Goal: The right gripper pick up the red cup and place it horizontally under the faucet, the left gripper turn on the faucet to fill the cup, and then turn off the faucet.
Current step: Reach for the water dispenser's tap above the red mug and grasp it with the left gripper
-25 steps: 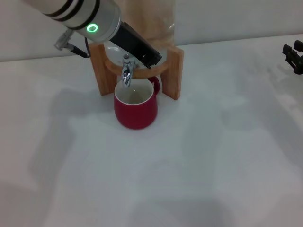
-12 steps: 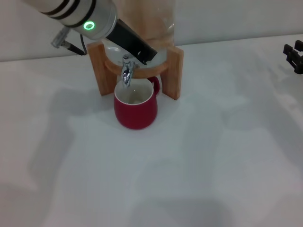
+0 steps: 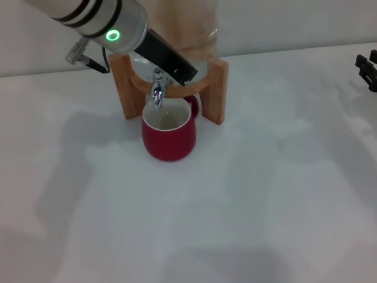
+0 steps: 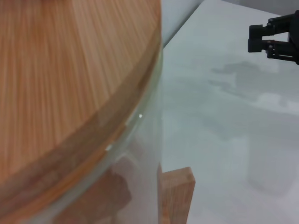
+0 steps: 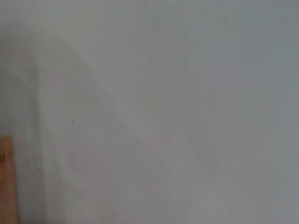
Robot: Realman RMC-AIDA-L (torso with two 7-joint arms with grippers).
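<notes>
The red cup (image 3: 169,132) stands upright on the white table, its cream inside facing up, directly below the chrome faucet (image 3: 157,91). Its handle points back toward the wooden stand. My left gripper (image 3: 174,61), on the arm with the green ring, lies slanted over the top of the faucet, against the glass dispenser (image 3: 191,29). Whether water is running cannot be made out. My right gripper (image 3: 369,69) is parked open at the far right edge of the table, well away from the cup, and the left wrist view shows my right gripper (image 4: 274,38) too.
The wooden stand (image 3: 217,88) holds the dispenser at the back of the table. The left wrist view shows the dispenser's wooden lid (image 4: 70,70) and one stand leg (image 4: 177,196). White table (image 3: 235,206) spreads in front and to the right.
The left gripper lifted slightly off the faucet top, then settled back down over it. The right gripper edged a little further right. The cup stayed put.
</notes>
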